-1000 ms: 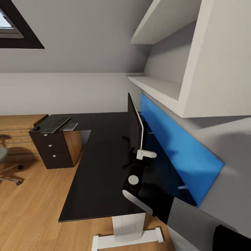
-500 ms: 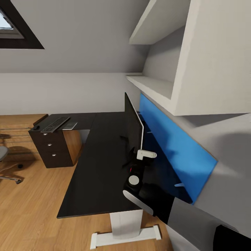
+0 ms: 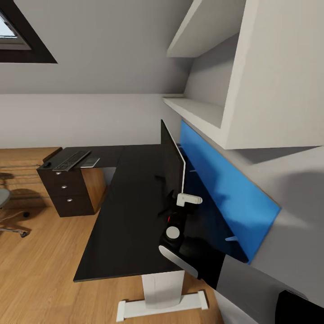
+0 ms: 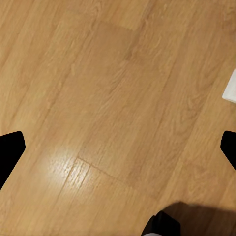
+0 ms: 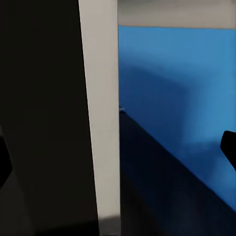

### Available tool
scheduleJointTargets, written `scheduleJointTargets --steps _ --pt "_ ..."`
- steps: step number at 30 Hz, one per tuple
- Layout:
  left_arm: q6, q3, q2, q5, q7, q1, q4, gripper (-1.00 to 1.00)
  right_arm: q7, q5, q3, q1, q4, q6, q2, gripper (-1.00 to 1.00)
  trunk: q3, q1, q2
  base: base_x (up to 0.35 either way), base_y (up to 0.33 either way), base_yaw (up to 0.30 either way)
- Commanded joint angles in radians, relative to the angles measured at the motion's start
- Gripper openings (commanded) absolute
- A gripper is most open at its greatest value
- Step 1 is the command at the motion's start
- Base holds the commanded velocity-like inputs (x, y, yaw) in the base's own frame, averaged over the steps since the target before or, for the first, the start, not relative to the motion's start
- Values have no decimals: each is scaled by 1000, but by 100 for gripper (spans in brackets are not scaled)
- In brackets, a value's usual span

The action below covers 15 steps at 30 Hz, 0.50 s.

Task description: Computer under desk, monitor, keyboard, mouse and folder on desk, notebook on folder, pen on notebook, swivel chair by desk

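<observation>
Nothing moved, monitor (image 3: pixel 173 165) upright on desk (image 3: pixel 130 211)

Warm wood-plank floor (image 3: pixel 40 265) spreads below. White wall shelves (image 3: pixel 202 112) jut out at upper right, and a dark-framed window (image 3: pixel 18 36) sits in the sloped wall.

A home bedroom with a study corner: sloped attic ceiling with a dark-framed skylight (image 3: pixel 18 36) at far left, warm wooden floor (image 3: pixel 40 270), white wall shelves (image 3: pixel 202 112) at right, and a long black L-shaped counter (image 3: pixel 130 211) carrying a monitor (image 3: pixel 172 162) and keyboard (image 3: pixel 71 160).
</observation>
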Motion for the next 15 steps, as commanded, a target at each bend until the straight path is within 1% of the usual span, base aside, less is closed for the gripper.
scheduleJointTargets --steps 1,8,11,15 --pt "-5 -2 0 11 1 -1 0 100 -4 -6 3 -2 0 -8 0 100 -1 0 -1 0 0 0" --pt "-5 -2 0 11 1 0 0 100 -6 -6 4 -2 0 -8 0 100 -1 0 -1 -15 0 0" --pt "-5 -3 0 11 1 0 0 100 -6 -6 4 -2 0 -8 -1 100 -1 0 -1 -213 0 0" --pt "-5 -3 0 11 1 0 0 100 -6 -6 4 -2 0 -8 0 100 -1 0 -1 -314 0 0"
